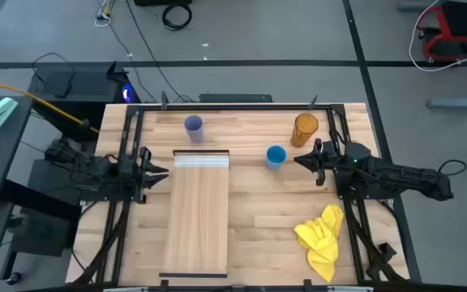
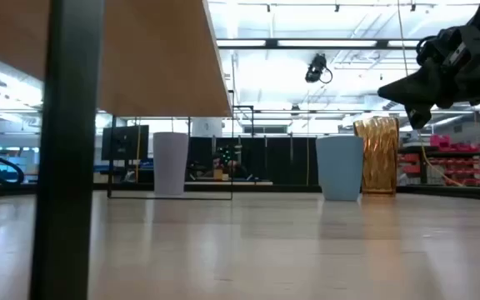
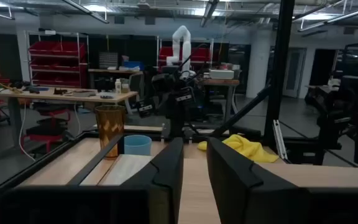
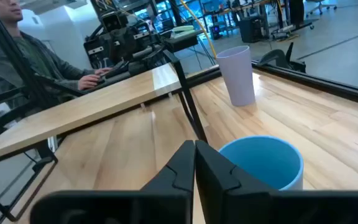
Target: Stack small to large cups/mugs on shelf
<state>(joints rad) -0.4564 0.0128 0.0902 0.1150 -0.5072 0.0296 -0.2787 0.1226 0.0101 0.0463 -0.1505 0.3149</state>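
Both arms are raised at the tabletop's side edges in the high view. Left gripper (image 1: 159, 169) is by the left edge next to the shelf (image 1: 201, 212); right gripper (image 1: 301, 161) hangs just beside the blue cup (image 1: 276, 156). Lavender cup (image 1: 193, 126) and amber tumbler (image 1: 305, 130) stand near the far edge, and the yellow cloth (image 1: 323, 235) is by the right edge.

Low view: all three cups are upright, blue touching nothing.

Left wrist view: fingers (image 3: 166, 171) spread a bit, holding nothing.

Right wrist view: fingers (image 4: 180, 169) pressed together right in front of the blue cup. A person (image 4: 23, 59) sits beyond the table.
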